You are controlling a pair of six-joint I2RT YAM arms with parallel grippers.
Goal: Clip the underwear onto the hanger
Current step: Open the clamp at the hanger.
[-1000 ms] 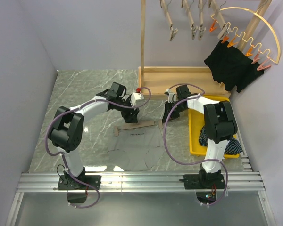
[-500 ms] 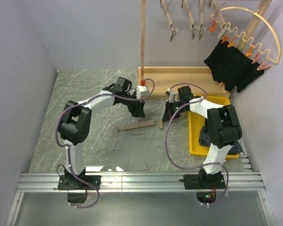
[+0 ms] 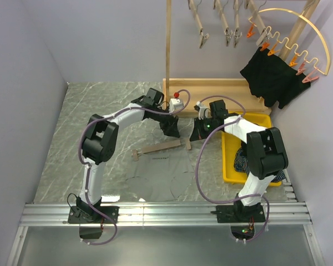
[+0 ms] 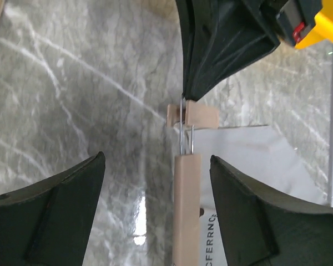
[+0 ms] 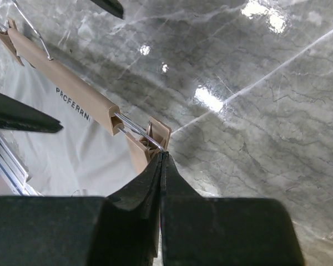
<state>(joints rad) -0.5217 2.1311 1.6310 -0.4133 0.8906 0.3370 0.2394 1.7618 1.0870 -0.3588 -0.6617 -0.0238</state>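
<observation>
Grey-marbled table (image 3: 120, 102) carries the tan wooden clip hanger (image 3: 161, 148), with the pale grey underwear (image 3: 161, 174) lying flat at its 6 o'clock. Right hand (image 5: 164, 156), pinched shut, touches the end clip (image 5: 160, 132) at 3 o'clock; left hand (image 4: 155, 160) gapes wide astride the bar. Clipping looks unfinished (no bite on cloth is discernible).

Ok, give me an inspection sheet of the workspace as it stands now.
Surface: grey marble table, some glare.
Job's things: hanger raised at its right end; underwear spread against its near side.
Clutter: yellow tray holding clothes.
Grippers: left gripper open above the hanger; right gripper shut, tips at the hanger's end clip.
Cables: purple cables loop beside both arms.
Surroundings: wooden rack with clip hangers; black garment hanging at right.
</observation>
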